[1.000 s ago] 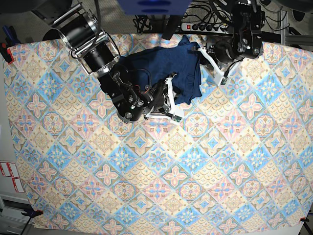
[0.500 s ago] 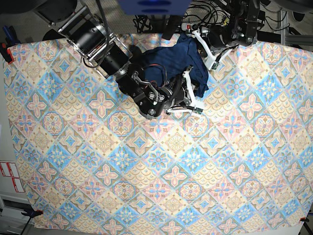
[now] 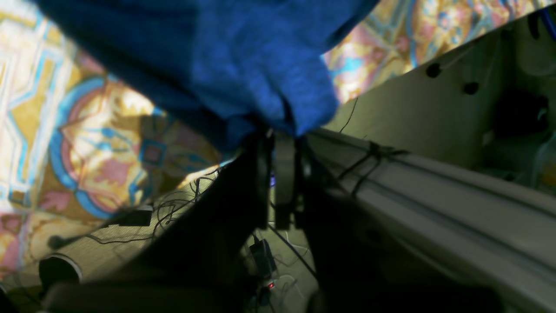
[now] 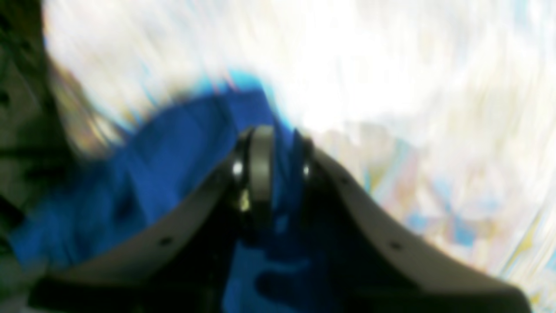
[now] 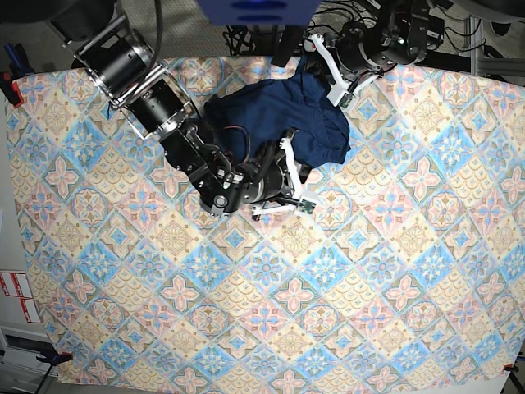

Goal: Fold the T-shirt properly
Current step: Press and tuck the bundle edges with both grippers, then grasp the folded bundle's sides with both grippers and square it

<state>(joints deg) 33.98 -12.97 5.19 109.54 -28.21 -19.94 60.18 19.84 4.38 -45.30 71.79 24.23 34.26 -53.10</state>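
Navy blue knit T-shirt lies bunched at the far edge of a table under a pastel diamond-patterned tablecloth. Left gripper has its jaws pressed together on the shirt's far corner, beside the table edge (fabric drapes over its tips in the wrist view). Right gripper pinches the shirt's near hem, jaws narrowly parted around cloth.

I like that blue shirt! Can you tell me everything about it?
The T-shirt is plain dark navy, soft knit, with no print. It lies crumpled in a heap at the far edge of the patterned tablecloth. The left gripper pinches its far corner; the right gripper is shut on its near edge.
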